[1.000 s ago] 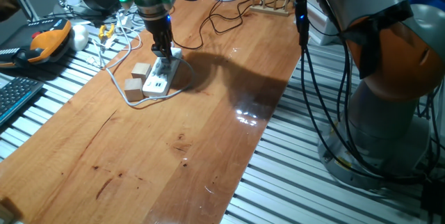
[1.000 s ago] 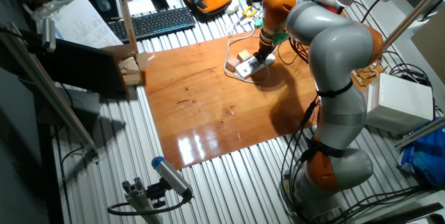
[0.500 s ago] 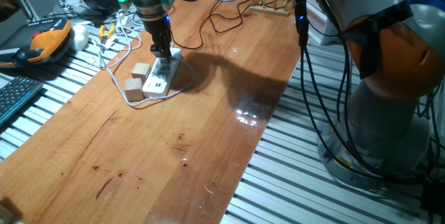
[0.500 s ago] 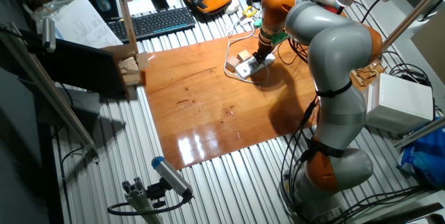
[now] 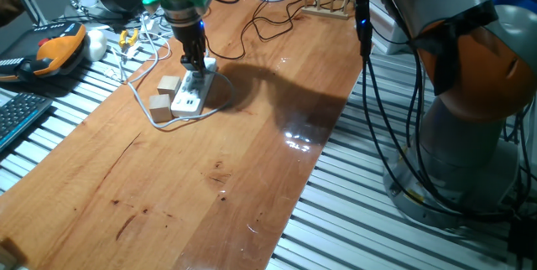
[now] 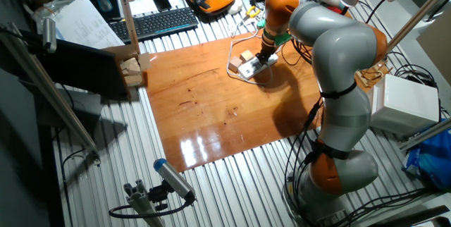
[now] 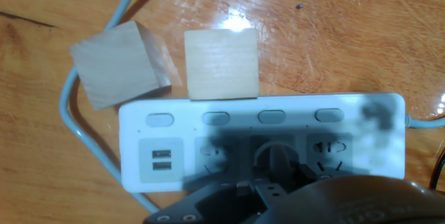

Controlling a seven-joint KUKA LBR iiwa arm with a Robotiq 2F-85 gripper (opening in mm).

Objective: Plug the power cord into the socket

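Gripper (image 5: pixel 195 62) of my arm hangs straight down over the long white plastic power strip (image 5: pixel 193 91) on the wooden table (image 5: pixel 252 136). From the hand view, a small light grey plug (image 7: pixel 274 158) sits at the strip's middle outlet; I cannot tell whether the fingers are clamped on it. Its thin black cord (image 5: pixel 252 31) winds away behind. Two tan wooden cubes (image 7: pixel 221 62) rest against the strip's side.
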